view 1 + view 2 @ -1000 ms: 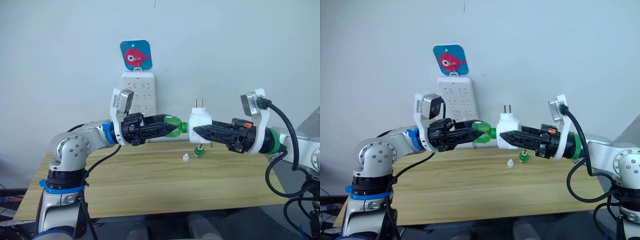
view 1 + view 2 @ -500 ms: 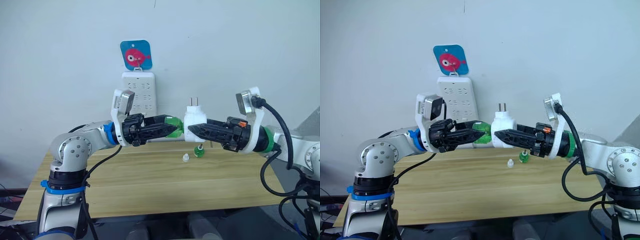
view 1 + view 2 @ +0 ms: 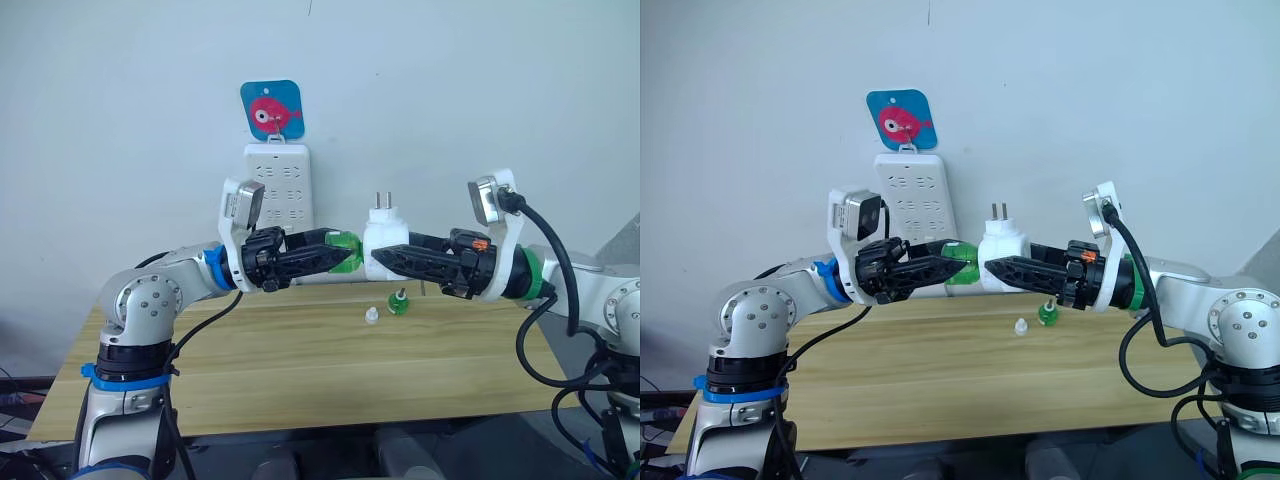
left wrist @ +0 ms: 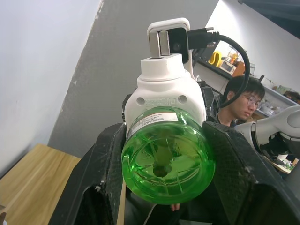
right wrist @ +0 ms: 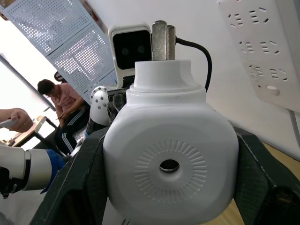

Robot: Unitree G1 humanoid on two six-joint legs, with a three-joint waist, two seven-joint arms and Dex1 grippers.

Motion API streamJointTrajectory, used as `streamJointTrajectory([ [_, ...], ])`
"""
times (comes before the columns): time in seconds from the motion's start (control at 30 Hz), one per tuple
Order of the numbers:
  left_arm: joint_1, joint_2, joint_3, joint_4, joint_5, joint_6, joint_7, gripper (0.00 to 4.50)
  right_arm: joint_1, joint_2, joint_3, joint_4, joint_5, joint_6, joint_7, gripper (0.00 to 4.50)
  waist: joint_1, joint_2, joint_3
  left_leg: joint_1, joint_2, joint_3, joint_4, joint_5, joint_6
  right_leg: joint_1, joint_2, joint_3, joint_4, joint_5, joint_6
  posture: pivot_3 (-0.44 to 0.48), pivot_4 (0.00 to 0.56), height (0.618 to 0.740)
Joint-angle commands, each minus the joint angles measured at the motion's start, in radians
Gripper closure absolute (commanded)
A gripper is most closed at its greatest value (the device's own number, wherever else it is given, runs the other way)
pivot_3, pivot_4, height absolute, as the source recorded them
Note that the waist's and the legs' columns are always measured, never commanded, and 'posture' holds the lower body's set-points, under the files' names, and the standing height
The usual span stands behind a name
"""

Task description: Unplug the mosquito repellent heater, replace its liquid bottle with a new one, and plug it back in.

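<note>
The right gripper is closed across the rounded white body of the mosquito repellent heater, one black finger on each flank, with the vent hole facing back toward its wrist and the two metal prongs pointing up. The left gripper meets it from the other side, its fingers clamped around the green liquid bottle, whose neck runs into the heater's underside; the pair is held in the air above the far edge of the table, in front of the white power strip on the wall. The heater looks like a light, stiff, hollow plastic shell with smooth curved sides, so it could squirm or rotate in a pinch; the flat-ish flanks it is held by now seem the safest place, well away from the prongs, which should stay free for the socket. The bottle appears thin-walled, glossy and round, likely to slip when twisted and to dent if squeezed hard, so a firm hold low on its widest part is my best guess. On the table near the far edge lie a small white cap and another small green bottle, just beside each other. A blue tag with a red fish hangs above the strip.
</note>
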State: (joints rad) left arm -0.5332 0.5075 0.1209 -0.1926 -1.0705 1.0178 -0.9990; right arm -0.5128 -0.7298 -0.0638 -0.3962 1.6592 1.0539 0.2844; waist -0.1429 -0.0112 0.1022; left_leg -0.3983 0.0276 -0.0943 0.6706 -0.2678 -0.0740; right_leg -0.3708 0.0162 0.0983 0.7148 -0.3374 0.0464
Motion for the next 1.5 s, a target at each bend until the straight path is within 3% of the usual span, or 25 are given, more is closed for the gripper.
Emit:
streamJointTrajectory([
  [0.03,-0.024,-0.003,-0.059,-0.034,0.017,0.007,0.007,2.24,-0.039,0.018,0.037,-0.057,0.017,0.013,0.053,1.51,0.0,0.0,0.0,0.0,0.0,0.0,0.0,0.0,0.0,0.0,0.0,0.0,0.0,0.0,0.0,-0.132,0.008,0.74],
  [0.23,-0.053,-0.005,-0.063,-0.002,0.036,0.011,0.018,2.24,-0.035,0.013,0.029,-0.055,0.004,0.02,0.069,1.51,0.0,0.0,0.0,0.0,0.0,0.0,0.0,0.0,0.0,0.0,0.0,0.0,0.0,0.0,0.0,-0.133,0.009,0.74],
  [0.47,-0.075,0.013,-0.066,0.027,0.075,-0.012,-0.005,0.01,-0.023,0.004,0.022,-0.058,0.002,0.026,0.077,1.51,-0.002,0.0,-0.001,0.0,0.0,0.0,0.0,0.0,0.0,0.0,0.0,0.0,0.0,0.0,0.0,-0.134,0.01,0.74],
  [1.0,-0.1,0.091,-0.07,0.063,0.062,0.033,-0.113,0.0,-0.017,-0.003,0.022,-0.057,0.002,0.024,0.084,1.51,-0.002,0.0,-0.001,0.0,0.0,0.0,0.0,0.0,0.0,0.0,0.0,0.0,0.0,0.0,0.0,-0.132,0.013,0.74],
  [1.1,-0.098,0.093,-0.07,0.064,0.055,0.045,-0.116,0.64,-0.017,-0.003,0.023,-0.057,0.001,0.021,0.084,1.51,-0.002,0.0,-0.001,0.0,0.0,0.0,0.0,0.0,0.0,0.0,0.0,0.0,0.0,0.0,0.0,-0.132,0.013,0.74],
  [1.3,-0.095,0.096,-0.068,0.069,0.068,0.037,-0.116,2.5,-0.014,-0.004,0.022,-0.057,0.001,0.021,0.083,1.51,-0.002,0.0,-0.001,0.0,0.0,0.0,0.0,0.0,0.0,0.0,0.0,0.0,0.0,0.0,0.0,-0.131,0.012,0.74],
  [1.5,-0.118,0.065,-0.038,0.103,0.057,0.038,-0.053,2.5,-0.011,-0.002,0.021,-0.055,-0.003,0.022,0.082,1.51,-0.001,0.0,-0.001,0.0,0.0,-0.001,0.0,0.0,0.0,0.0,0.0,0.0,0.0,0.0,0.0,-0.129,0.013,0.74],
])
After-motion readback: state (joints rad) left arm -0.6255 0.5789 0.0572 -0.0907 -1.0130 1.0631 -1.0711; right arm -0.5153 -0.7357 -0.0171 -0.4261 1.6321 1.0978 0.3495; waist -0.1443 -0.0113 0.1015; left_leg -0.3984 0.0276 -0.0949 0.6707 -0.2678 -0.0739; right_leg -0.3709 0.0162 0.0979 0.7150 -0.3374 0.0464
